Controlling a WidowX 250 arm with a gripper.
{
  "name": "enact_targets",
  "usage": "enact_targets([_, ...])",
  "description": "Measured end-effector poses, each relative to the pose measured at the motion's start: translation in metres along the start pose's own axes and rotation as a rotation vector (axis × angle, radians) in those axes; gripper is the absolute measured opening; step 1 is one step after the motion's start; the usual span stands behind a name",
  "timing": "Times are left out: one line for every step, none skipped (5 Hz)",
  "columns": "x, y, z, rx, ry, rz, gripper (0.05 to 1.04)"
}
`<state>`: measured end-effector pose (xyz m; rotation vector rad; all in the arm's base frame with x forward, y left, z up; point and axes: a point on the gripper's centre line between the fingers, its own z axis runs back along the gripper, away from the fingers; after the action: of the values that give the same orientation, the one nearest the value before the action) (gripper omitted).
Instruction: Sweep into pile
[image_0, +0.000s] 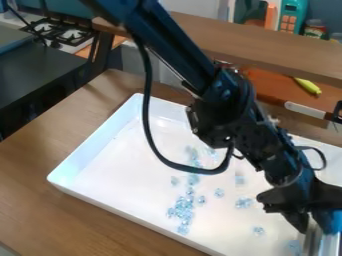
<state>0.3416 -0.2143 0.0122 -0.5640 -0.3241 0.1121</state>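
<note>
At the lower right the gripper (308, 212) hangs low over the tray (100, 187), shut on a blue tool (326, 221). Below the blue part, the tool's pale, shiny lower end (323, 245) runs out of view at the bottom right corner. Small clear, bluish pieces lie scattered on the tray floor. A dense cluster of pieces (182, 209) is left of the gripper, with a looser line going up from it. Single pieces sit nearer the tool, among them one piece (258, 231) and another piece (244, 202). The arm hides part of the tray's far side.
The white tray's raised walls surround the pieces, on a wooden table (40, 165). Behind it a wooden shelf (267, 46) crosses the view, with a yellow-green toy (308, 86) beneath. A black cable (148, 127) loops from the arm over the tray. A toy stove (63, 32) stands at upper left.
</note>
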Motion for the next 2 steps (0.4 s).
enact_targets([-0.0081,0.0075,-0.0042,0.046,-0.025,-0.003,0.337])
enact_targets([-0.0093,0.0129,-0.008,0.073,-0.048,0.015,0.337])
